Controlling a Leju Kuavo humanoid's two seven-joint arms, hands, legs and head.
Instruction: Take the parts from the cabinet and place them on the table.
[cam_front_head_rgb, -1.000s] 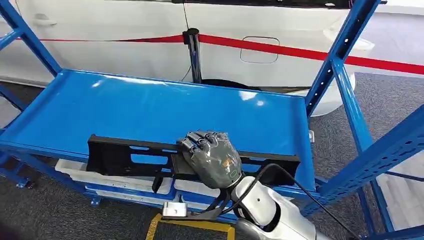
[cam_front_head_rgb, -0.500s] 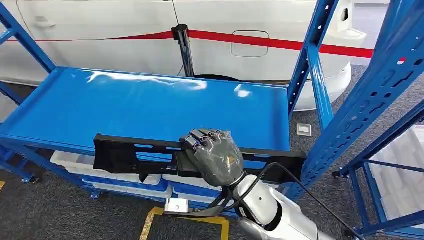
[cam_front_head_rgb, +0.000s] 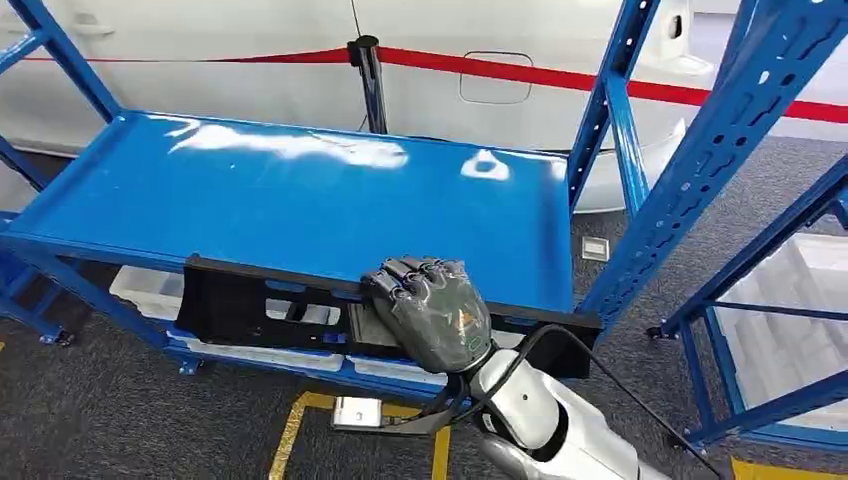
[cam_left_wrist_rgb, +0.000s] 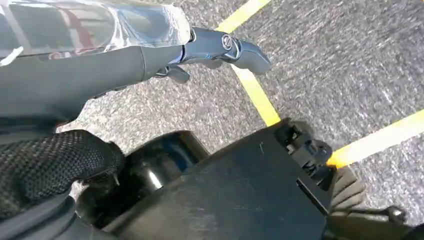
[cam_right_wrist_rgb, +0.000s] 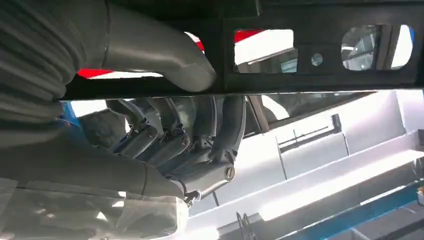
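The right hand (cam_front_head_rgb: 432, 312) sits in the lower middle of the head view, and its fingers (cam_front_head_rgb: 405, 277) wrap over the top edge of a long black part (cam_front_head_rgb: 262, 308). They are clenched on it, thumb on one side and fingers on the other, as the right wrist view shows. So the part is held, and it stretches from the lower left to the lower right of the picture, along the front edge of the blue shelf (cam_front_head_rgb: 300, 200).

This looks like the lifting-out step: the part is gripped but not yet on the surface, which is not in sight here.

Next the part needs to come away from the shelf and be carried off, kept level because it is long and held near its middle.

Its right end is close to the slanted blue post (cam_front_head_rgb: 700, 170), so that side is tight. The grey floor (cam_front_head_rgb: 110, 420) in the lower left gives open room.

The left hand (cam_left_wrist_rgb: 220, 47) hangs over the floor with its fingers loose, holding nothing.
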